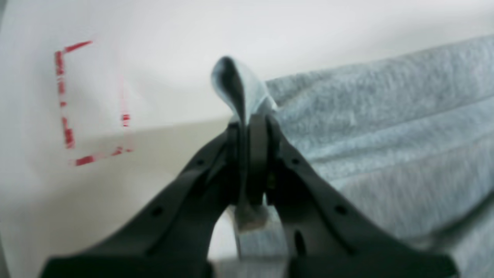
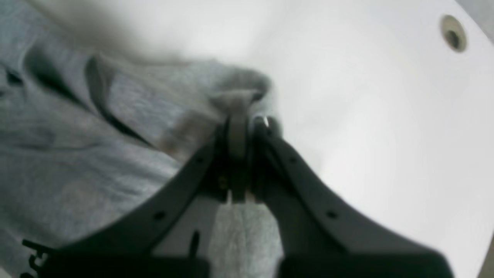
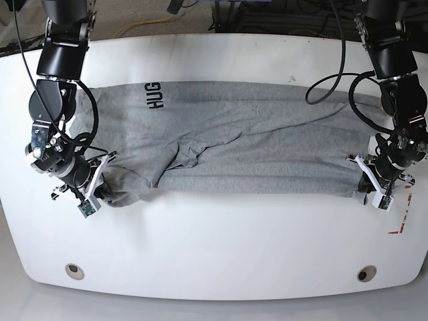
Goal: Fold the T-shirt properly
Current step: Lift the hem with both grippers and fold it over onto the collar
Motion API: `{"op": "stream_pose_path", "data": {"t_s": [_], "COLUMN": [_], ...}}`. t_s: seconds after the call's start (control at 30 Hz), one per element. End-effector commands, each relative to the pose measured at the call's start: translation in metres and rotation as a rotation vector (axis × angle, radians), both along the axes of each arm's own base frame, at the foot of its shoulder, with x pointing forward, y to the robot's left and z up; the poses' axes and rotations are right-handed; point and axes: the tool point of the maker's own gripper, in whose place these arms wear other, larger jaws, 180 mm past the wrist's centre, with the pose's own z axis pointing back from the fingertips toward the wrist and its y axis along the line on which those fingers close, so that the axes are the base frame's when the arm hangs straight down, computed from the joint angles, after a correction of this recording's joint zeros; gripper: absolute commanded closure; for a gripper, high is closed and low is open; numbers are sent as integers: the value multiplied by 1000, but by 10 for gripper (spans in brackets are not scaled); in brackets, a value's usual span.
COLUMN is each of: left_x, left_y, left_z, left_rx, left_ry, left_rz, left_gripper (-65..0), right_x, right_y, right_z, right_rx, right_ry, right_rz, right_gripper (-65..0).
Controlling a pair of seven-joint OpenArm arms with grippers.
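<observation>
Left wrist view puts the left gripper (image 1: 252, 123) closest to the lens, its black jaws pressed together on a small tab of grey cloth that pokes up between them. From that pinch the T-shirt (image 1: 386, 127) runs away to the right of the picture, and red tape marks (image 1: 65, 104) lie on the white table (image 1: 173, 46) to the other side, clear of the fabric. In the right wrist view the right gripper (image 2: 243, 127) is likewise clamped on a bunched corner of the shirt, with the cloth spreading off to the left and bare table to the right.

Farther off, the base view shows the whole layout: the T-shirt (image 3: 247, 140) lies as a long band across the table, its long axis running from one arm to the other, with the lettering near the far edge at the right arm's end. Each gripper holds one near corner, so neither arm is nearer; the garment lies between them and beyond them. The coming fold would seem to call for both arms carrying the near edge together, square to that long axis.
</observation>
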Motion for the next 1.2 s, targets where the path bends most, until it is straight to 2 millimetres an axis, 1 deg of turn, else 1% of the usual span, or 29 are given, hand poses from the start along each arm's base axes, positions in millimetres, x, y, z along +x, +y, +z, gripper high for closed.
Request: {"op": "stream_pose_path", "data": {"t_s": [0.0,0.13,0.3,0.33,0.4,0.47,0.57,0.67,0.73,0.8,0.87,1.0,1.03,1.1,1.17], "left_x": [-2,-19,-46,-50,-61,-71,-80,-96,-104,-107,-118,-126,-130,-134,-135], "left_y": [4,-2,-10,-10,-6,2,7,11,13,13,14,15,16,16,14], "left_z": [18,13,-1,-4,-8,-11,-15,-30,-35,-34,-40,-47,-50,-54,-55], "left_rx": [37,62,85,86,94,98,101,114,129,145,160,166,165,166,166], "left_ry": [-53,-43,-3,4,18,30,44,113,157,171,212,242,254,267,270], "left_rz": [-9,-32,-59,-60,-50,-31,-14,-6,0,-2,-2,-1,0,-2,-6], "left_gripper": [0,0,0,0,-1,-1,-3,-3,-3,-3,-3,-4,-6,-17,-81], "right_x": [-5,-26,-56,-61,-73,-85,-100,-117,-128,-136,-148,-161,-164,-167,-169], "right_y": [7,0,-6,-7,1,-2,-5,-7,-3,1,4,13,14,14,11], "right_z": [23,25,18,16,12,8,-5,-17,-27,-34,-44,-56,-60,-66,-70], "right_rx": [-18,-19,-67,-74,-72,-67,-55,-61,-45,-32,-23,7,13,21,25], "right_ry": [-68,-74,-31,-24,-11,3,53,99,133,155,190,231,241,261,274], "right_rz": [26,-26,-53,-54,-45,-71,-108,-121,-124,-127,-129,-139,-142,-148,-159], "right_gripper": [0,0,0,0,0,0,0,0,0,0,0,0,-27,-124,-222]}}
